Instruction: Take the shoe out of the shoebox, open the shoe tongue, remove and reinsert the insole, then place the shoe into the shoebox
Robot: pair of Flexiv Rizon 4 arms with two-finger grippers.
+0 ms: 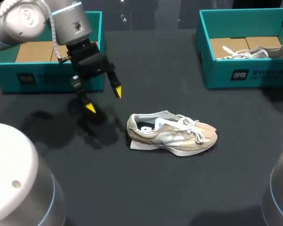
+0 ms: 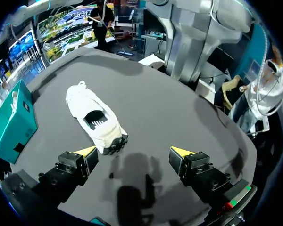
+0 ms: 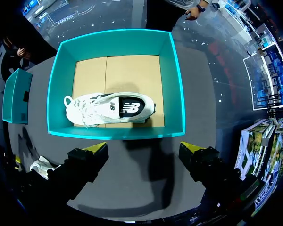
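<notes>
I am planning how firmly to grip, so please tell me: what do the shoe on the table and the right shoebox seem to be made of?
Shoe on the table: probably matte beige suede or textile with a shinier silvery side panel, cloth laces, white foam-like sole. Right shoebox: likely cardboard, matte teal walls, brown floor inside.
</notes>
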